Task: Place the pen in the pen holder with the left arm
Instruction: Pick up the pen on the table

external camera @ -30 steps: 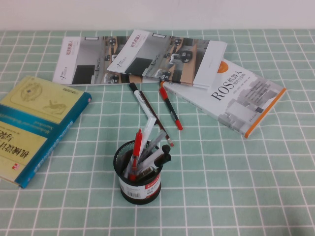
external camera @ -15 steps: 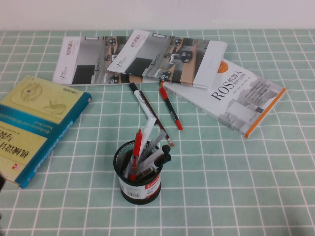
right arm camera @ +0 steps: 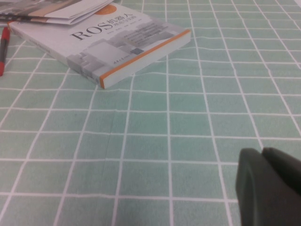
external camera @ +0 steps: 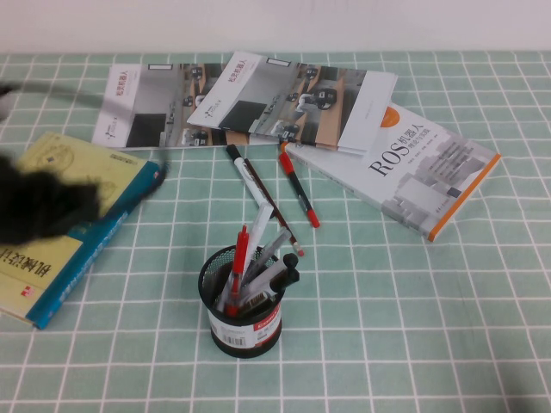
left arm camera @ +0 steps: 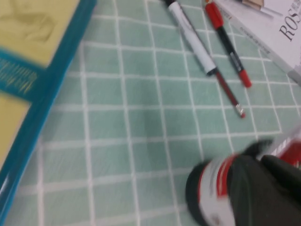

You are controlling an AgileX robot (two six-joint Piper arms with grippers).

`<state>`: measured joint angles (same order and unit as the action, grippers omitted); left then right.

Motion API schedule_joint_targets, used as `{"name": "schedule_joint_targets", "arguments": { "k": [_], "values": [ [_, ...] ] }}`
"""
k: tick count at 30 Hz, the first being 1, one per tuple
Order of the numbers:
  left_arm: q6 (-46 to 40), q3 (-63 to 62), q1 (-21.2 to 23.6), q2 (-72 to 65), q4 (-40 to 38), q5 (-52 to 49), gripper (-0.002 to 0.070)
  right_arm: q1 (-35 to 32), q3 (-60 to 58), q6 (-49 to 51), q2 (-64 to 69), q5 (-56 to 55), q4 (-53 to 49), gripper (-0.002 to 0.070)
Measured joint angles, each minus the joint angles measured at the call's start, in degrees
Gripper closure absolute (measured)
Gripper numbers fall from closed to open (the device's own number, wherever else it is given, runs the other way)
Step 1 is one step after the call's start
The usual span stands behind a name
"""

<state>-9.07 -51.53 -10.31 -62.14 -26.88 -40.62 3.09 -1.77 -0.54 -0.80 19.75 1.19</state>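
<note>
A white marker with a black cap (external camera: 250, 182), a red pen (external camera: 299, 191) and a thin dark pencil (external camera: 282, 225) lie on the green checked cloth behind a black mesh pen holder (external camera: 245, 331) holding several pens. My left gripper (external camera: 43, 206) is a dark blur over the teal and yellow book, left of the holder and pens. In the left wrist view its fingers (left arm camera: 277, 183) look shut and empty, next to the holder (left arm camera: 209, 188), with the marker (left arm camera: 193, 40) and red pen (left arm camera: 228, 44) farther off. My right gripper (right arm camera: 263, 157) is shut and empty, low over bare cloth.
A teal and yellow book (external camera: 52, 258) lies at the left. Open brochures (external camera: 250, 99) lie at the back. A white ROS book with an orange edge (external camera: 413, 168) lies at the right and shows in the right wrist view (right arm camera: 108, 47).
My left arm has swung into the high view from the lower left and is now a blur over the teal book. The pens, holder and books have not moved.
</note>
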Motion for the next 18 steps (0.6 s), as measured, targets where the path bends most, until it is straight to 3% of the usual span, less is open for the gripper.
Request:
{"name": "schedule_joint_targets", "arguments": {
  "k": [9, 18],
  "values": [
    [3.9, -24.9, -7.7, -27.7, 2.8, -3.5, 0.0678, 0.0, 0.0, 0.0, 0.0, 0.0, 0.0, 0.0696],
    [18.4, -55.4, -15.5, -55.4, 14.4, -20.8, 0.0678, 0.0, 0.0, 0.0, 0.0, 0.0, 0.0, 0.0696]
  ]
}}
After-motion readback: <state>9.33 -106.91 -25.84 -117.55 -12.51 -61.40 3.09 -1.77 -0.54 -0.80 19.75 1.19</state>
